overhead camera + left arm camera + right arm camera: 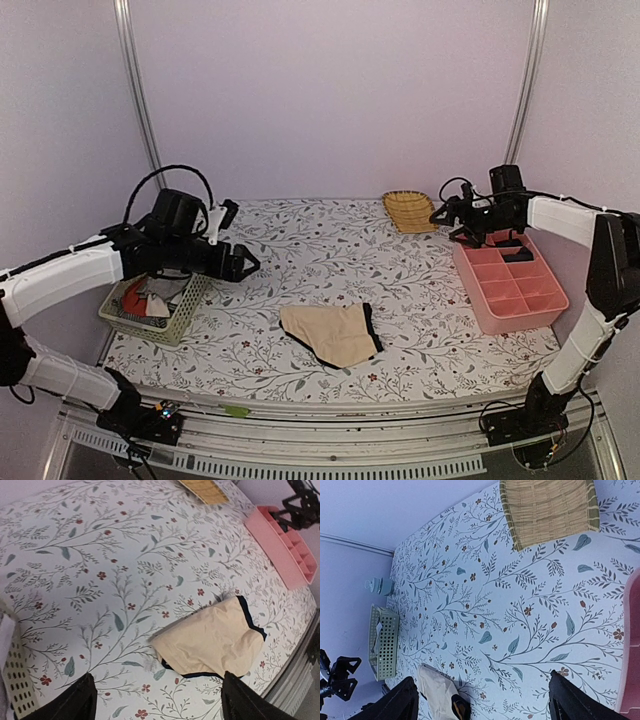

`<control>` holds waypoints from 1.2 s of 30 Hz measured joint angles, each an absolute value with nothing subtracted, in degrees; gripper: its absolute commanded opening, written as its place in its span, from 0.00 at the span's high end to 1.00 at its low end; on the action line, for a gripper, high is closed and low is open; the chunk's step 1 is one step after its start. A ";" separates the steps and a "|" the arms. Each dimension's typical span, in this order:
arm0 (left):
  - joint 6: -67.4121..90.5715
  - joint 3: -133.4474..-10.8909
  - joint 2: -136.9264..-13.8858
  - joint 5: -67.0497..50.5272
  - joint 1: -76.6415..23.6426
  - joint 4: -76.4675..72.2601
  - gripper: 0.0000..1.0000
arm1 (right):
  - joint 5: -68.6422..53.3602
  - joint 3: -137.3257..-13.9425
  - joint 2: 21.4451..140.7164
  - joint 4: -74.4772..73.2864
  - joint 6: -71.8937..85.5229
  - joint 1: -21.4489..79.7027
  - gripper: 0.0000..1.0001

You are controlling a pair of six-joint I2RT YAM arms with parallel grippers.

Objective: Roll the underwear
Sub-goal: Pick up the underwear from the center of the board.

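Lilac walls point(330, 90) — floral tablecloth point(300, 250)

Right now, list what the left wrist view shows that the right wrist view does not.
Only the left wrist view: the whole beige underwear with its black edging, and the right hand above the pink tray. Only the right wrist view: more of the woven basket, and the left hand by the green basket. Both share: the floral cloth, part of the underwear, tray and both baskets.
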State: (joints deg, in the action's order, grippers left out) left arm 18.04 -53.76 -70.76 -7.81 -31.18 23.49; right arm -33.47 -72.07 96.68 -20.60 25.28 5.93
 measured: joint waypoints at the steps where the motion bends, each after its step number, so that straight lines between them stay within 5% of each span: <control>1: 16.27 -54.37 -72.18 -8.64 -33.34 23.24 0.21 | -34.24 -71.44 96.71 -21.15 25.23 5.93 0.11; 12: -0.95 -73.30 -102.80 -11.57 -60.45 21.28 0.52 | -38.17 -56.14 86.70 -22.72 30.00 5.93 0.16; 21: -4.49 -86.43 -117.27 -9.93 -65.52 19.51 0.72 | -38.13 -52.49 79.44 -23.59 33.56 5.93 0.14; 36: -4.60 -92.01 -127.87 -6.02 -65.52 23.57 0.66 | -36.53 -50.48 76.73 -25.19 34.89 5.93 0.14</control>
